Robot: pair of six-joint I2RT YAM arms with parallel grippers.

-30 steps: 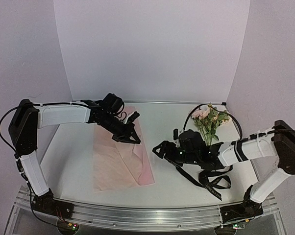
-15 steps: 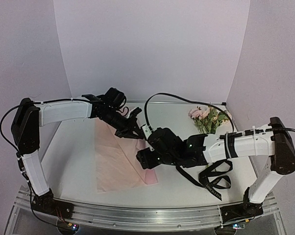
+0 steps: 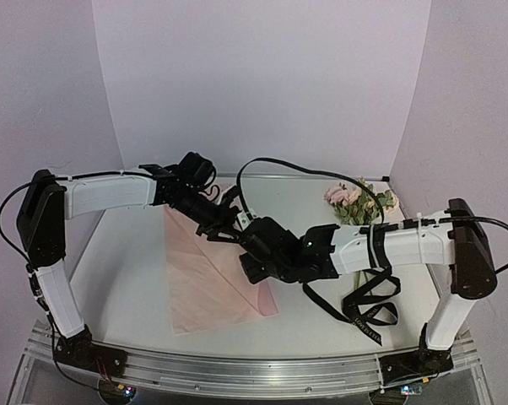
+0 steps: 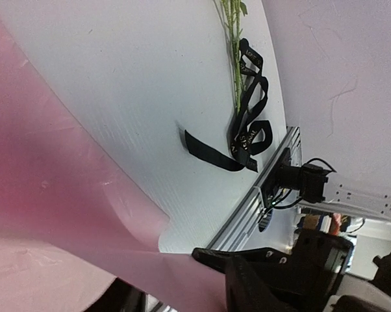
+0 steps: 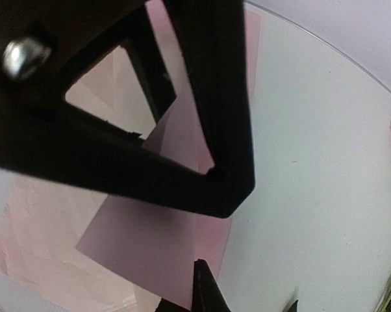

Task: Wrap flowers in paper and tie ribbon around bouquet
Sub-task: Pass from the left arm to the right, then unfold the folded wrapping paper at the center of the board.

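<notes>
Pale walls ring our white table (image 3: 127, 261); the thin pink paper sheet (image 3: 205, 283) lies left of centre, barely folded; right gripper (image 3: 250, 245) is closed at its raised edge, left gripper (image 3: 226, 224) we cannot tell; pink-and-cream flowers (image 3: 357, 202) and black lettered ribbon (image 3: 370, 309) wait apart, unwrapped, untied.

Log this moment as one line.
left gripper: over paper, jaws unclear | right gripper: shut on paper edge | flowers, ribbon: lying at right, not held

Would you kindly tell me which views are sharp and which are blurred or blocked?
Top external: evenly lit, sharp throughout. Left wrist: the paper near the lens is blurred, the ribbon crisp. Right wrist: blurred black hardware blocks the upper left.
</notes>
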